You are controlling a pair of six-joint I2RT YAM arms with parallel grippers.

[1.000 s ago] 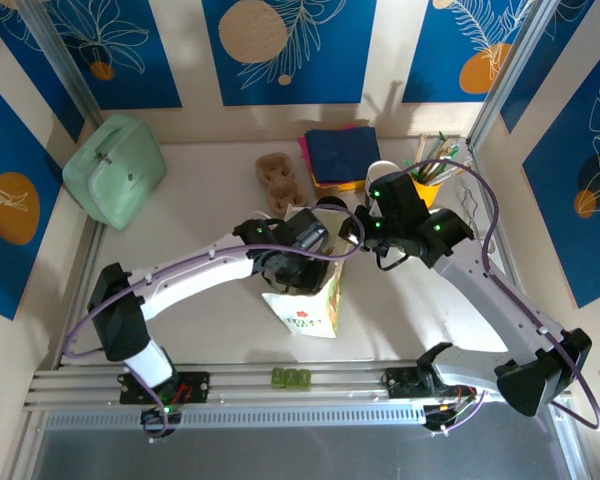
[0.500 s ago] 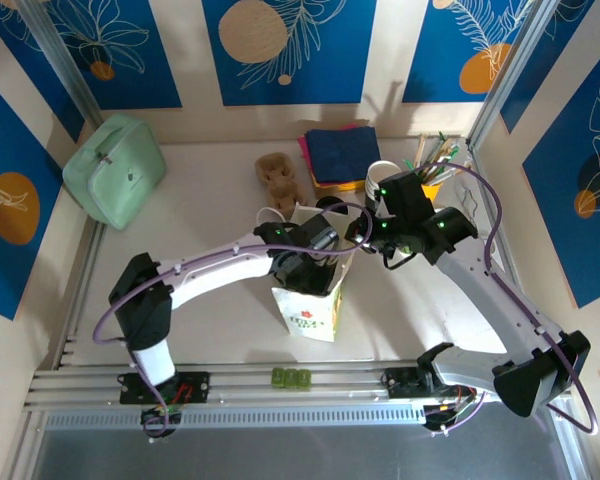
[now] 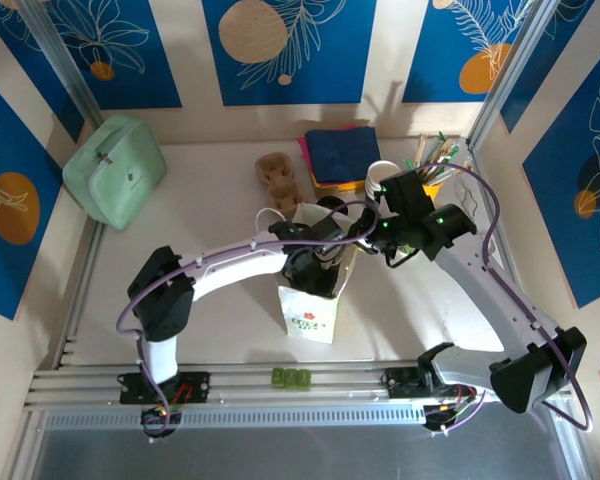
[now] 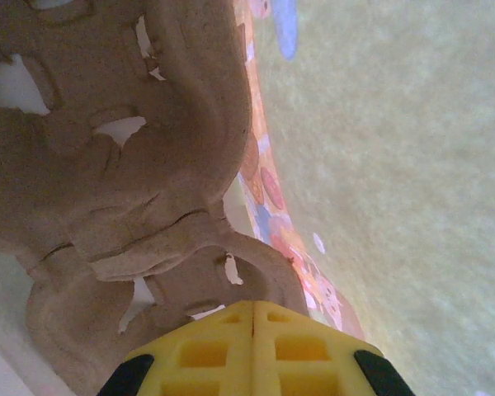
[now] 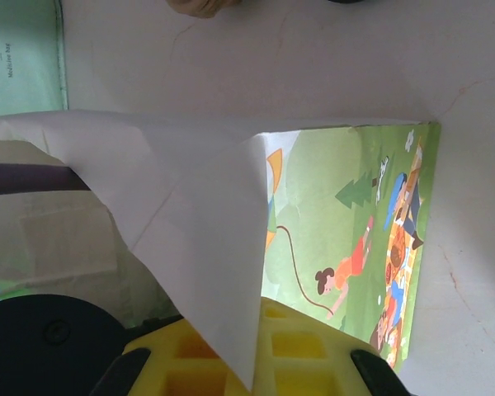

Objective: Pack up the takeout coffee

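Two pincers meet at a white paper bag (image 3: 308, 318) standing on the table (image 3: 210, 210). The left pincer (image 4: 253, 307) is down inside the bag, screened from the overhead camera by the left arm (image 3: 230, 265) and the bag's rim. Its wrist camera shows the yellow fingers (image 4: 198, 355) clenched tip to tip, with the edge of a brown cup carrier (image 4: 132, 165) meeting the tips; whether that edge is pinched cannot be told. The carrier is rough moulded pulp, all rounded hollows and ragged slots, cut off at the top and left of that view. Right of the pincer runs the bag's wall, printed colours glowing through the paper. The right pincer (image 5: 256, 318) is clamped on the bag's rim, a creased white fold running down between its fingers and covering one. Beyond it, the bag's outer side carries a green cartoon park scene. The takeout coffee (image 3: 377, 175), a cup with a round black lid, stands on the table just behind the bag. A second carrier (image 3: 280, 180) lies farther beyond the left pincer.
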